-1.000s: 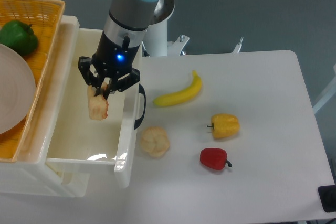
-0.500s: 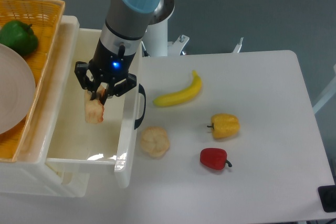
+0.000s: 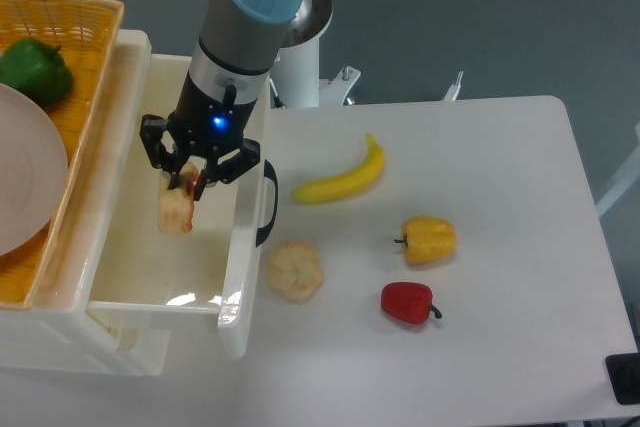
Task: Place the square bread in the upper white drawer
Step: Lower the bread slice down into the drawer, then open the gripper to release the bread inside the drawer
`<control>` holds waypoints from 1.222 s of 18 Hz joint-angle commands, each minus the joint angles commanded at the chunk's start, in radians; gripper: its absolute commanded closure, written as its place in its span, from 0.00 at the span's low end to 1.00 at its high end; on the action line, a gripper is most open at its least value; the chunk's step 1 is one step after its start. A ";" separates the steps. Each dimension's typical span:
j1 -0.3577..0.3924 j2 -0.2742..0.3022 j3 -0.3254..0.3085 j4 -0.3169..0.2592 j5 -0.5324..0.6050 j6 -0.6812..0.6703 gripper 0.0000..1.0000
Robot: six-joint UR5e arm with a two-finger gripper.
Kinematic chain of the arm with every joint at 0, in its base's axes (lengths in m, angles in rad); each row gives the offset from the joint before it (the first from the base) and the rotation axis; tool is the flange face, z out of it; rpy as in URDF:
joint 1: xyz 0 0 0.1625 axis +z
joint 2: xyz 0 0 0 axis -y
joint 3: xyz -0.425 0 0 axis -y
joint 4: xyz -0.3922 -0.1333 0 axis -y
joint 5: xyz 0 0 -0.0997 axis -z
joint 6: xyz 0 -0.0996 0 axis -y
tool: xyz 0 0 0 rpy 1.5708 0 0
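Clamped on the square bread, the gripper hangs over the upper white drawer, its two fingers pinching the top end of the piece. The bread hangs down from the fingertips toward 6 o'clock, upright and a little tilted, inside the drawer's open box and nearer its front wall at 3 o'clock than its back. Whether the lower end touches the drawer floor cannot be told. The bread's upper end is hidden between the fingers.

At 3 o'clock of the bread, the drawer's black handle sticks out over the table. Beyond it lie a lumpy beige bun at about 4 o'clock, a banana at 2 o'clock, then a yellow pepper and a red pepper farther out. At 9 to 10 o'clock, an orange basket holds a green pepper and a plate, both cut off by the left edge.
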 joint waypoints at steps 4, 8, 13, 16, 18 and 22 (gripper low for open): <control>0.002 0.005 0.002 -0.002 -0.002 0.020 0.53; 0.002 0.005 0.002 0.000 0.000 0.021 0.45; 0.002 0.005 0.000 -0.002 0.041 0.057 0.06; 0.002 0.006 0.002 0.000 0.048 0.060 0.01; 0.003 0.008 0.002 0.000 0.049 0.058 0.01; 0.006 0.008 0.002 -0.003 0.090 0.057 0.00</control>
